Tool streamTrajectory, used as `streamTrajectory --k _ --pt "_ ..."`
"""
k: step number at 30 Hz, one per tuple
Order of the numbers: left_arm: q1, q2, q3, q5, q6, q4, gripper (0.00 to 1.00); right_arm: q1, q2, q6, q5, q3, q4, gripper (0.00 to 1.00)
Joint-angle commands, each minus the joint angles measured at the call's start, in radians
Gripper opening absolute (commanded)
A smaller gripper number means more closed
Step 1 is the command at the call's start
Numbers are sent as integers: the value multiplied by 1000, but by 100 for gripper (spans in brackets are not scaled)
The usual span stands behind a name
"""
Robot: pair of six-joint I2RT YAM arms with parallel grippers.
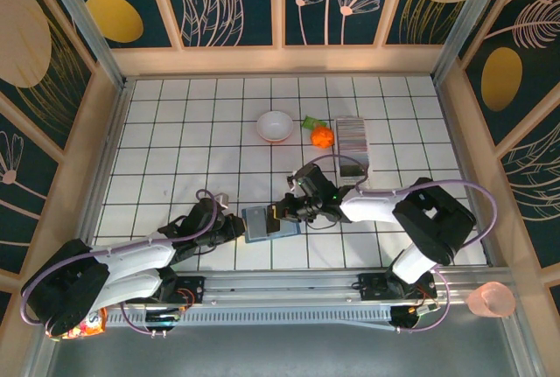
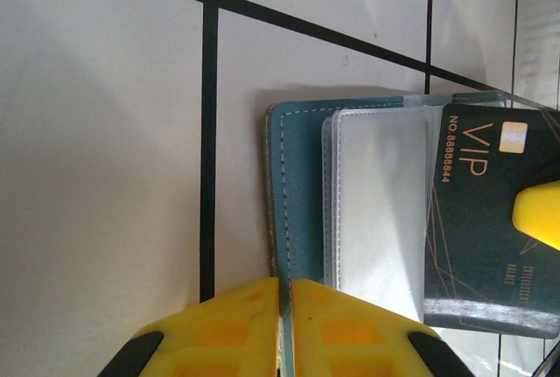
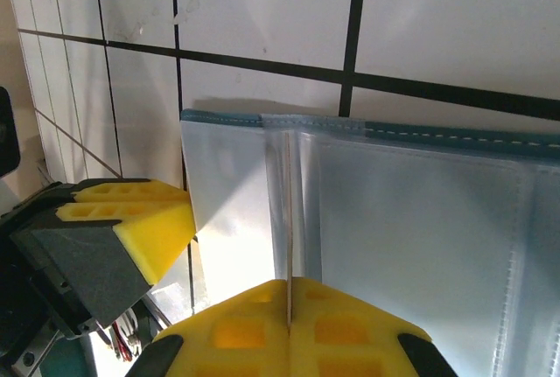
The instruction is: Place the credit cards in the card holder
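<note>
Pinching card holder (image 2: pixel 297 193) edge and credit card (image 2: pixel 479 237); bare tiles (image 2: pixel 105 132) around.

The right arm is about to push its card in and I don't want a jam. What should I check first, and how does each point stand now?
1. card holder clamped by left fingers: ok.
2. VIP card gripped by right fingers: ok.
3. Card edge inside the clear pocket: cannot tell.
4. Pocket side facing up: ok.
5. Spare card stack away from both arms: ok.
</note>
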Motion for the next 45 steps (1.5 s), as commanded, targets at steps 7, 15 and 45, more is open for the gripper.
streamTrajectory --k 7,15,45 --pt "-1 17 -20 -8 -6 24 11 10 37 62 -41 -35 101 0" --pt "-2 19 -21 -8 -7 25 11 10 45 63 -58 -34 88 0" --pt "-1 3 -32 -8 -10 23 10 33 70 9 -67 48 -34 0"
